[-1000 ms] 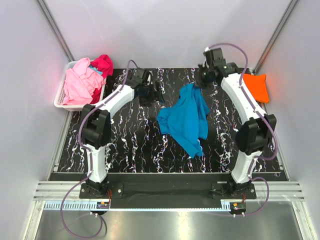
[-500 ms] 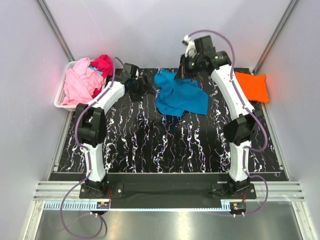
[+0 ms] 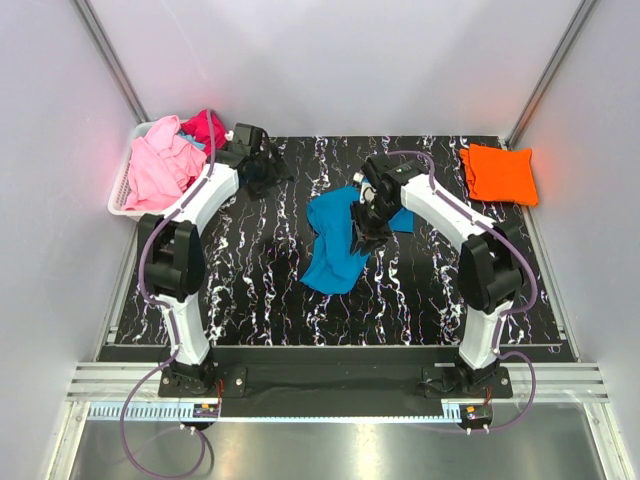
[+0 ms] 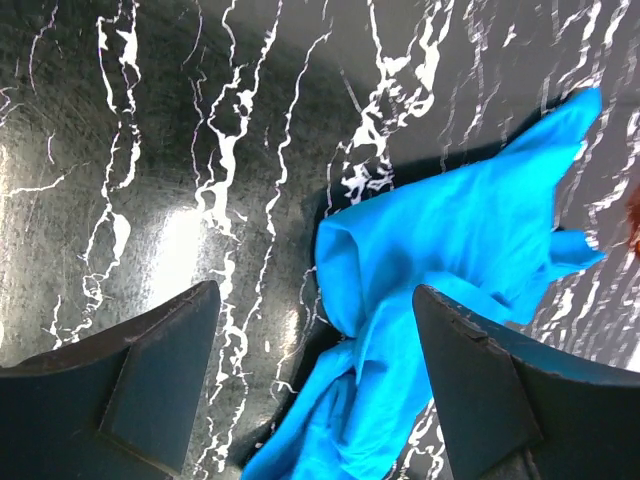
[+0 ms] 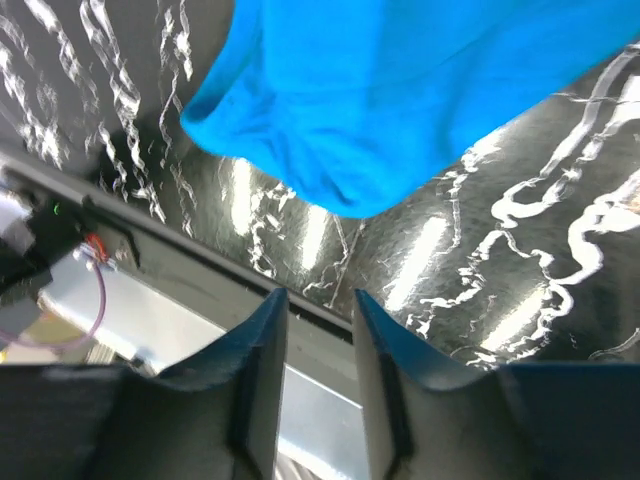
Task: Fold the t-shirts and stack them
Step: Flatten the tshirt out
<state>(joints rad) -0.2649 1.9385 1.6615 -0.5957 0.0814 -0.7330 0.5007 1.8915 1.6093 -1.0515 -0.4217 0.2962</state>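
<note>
A turquoise t-shirt [image 3: 335, 258] lies crumpled in the middle of the black marbled table; it also shows in the left wrist view [image 4: 450, 250] and the right wrist view [image 5: 400, 90]. My right gripper [image 3: 362, 232] hovers over the shirt's right side, open, with nothing between its fingers [image 5: 255, 350]. My left gripper [image 3: 268, 170] stands wide open at the back left, apart from the shirt. An orange t-shirt [image 3: 497, 172] lies folded at the back right. A pink t-shirt [image 3: 160, 165] and a magenta one [image 3: 207, 128] are heaped in the basket.
The white slatted basket [image 3: 122, 190] sits off the table's back left corner. Grey walls close in the back and both sides. A metal rail with the arm bases runs along the near edge [image 3: 330, 378].
The right gripper swung the turquoise t-shirt from the back down to the table's middle and opened, letting it go. The left arm drew back toward the basket.
</note>
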